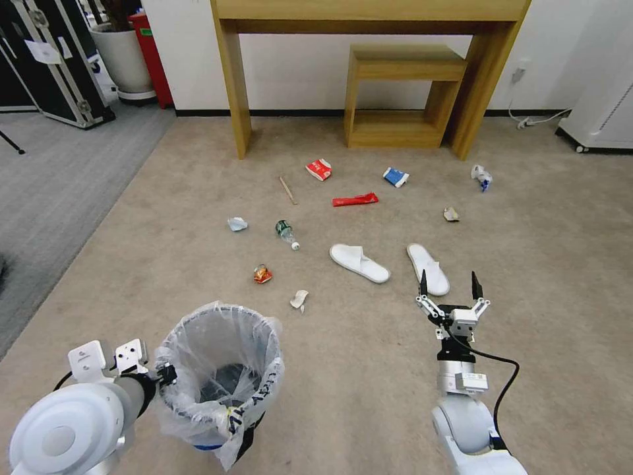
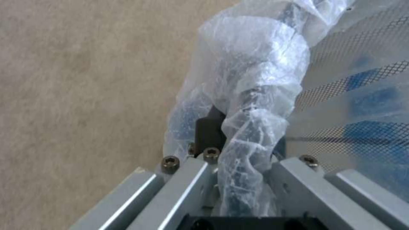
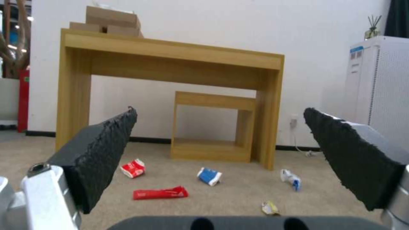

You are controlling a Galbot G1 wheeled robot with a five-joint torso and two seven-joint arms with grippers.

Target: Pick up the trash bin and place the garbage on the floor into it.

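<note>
The trash bin [image 1: 221, 376], black with a crinkly white bag, is at my near left. My left gripper [image 1: 161, 375] is shut on its bagged rim [image 2: 251, 105]. Garbage lies scattered on the beige floor [image 1: 541, 264]: a red-white carton [image 1: 319, 169], a blue-white packet [image 1: 395, 176], a red wrapper [image 1: 355, 199], a crushed bottle [image 1: 286, 233], crumpled paper [image 1: 237, 224], a wooden stick [image 1: 287, 189] and two white slippers [image 1: 359, 262] [image 1: 428, 268]. My right gripper [image 1: 450, 285] hangs open and empty just short of the right slipper. It faces the carton [image 3: 133, 168] and the red wrapper [image 3: 160, 193].
A wooden desk [image 1: 369, 13] with a low shelf unit [image 1: 402, 92] under it stands against the far wall. Grey carpet [image 1: 53, 185] and a black case [image 1: 46, 72] lie to the left. A white appliance [image 1: 603, 99] and a cable [image 1: 534, 121] are at the right.
</note>
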